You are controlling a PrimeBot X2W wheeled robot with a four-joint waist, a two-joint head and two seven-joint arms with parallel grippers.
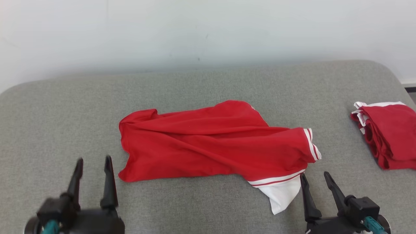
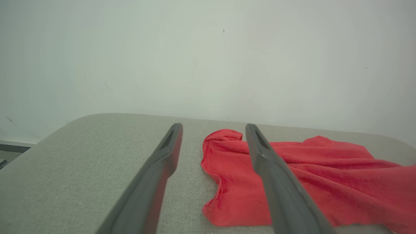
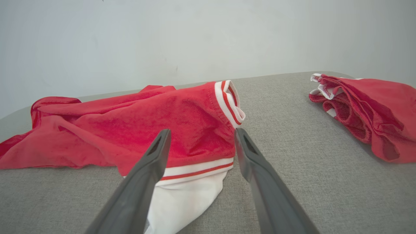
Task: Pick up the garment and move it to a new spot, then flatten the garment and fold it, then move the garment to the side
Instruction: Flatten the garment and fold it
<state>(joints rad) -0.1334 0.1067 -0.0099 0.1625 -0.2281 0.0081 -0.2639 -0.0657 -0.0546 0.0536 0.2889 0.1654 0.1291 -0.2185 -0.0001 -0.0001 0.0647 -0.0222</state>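
You have the grey padded surface point(image 1: 208, 84) before you. The red garment point(image 1: 208, 143) lies crumpled across its middle, with the white-striped trim and white lining at your right. A folded red pile point(image 1: 390, 136) sits well apart at the right edge. Your left gripper point(image 1: 94, 161) has its fingers spread and empty near the garment's left end. Your right gripper point(image 1: 314, 175), fingers also apart and empty, is just beside the white lining.

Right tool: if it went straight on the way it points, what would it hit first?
Probably the red garment, at its white-striped edge just ahead of the right tool; depth is hard to judge.
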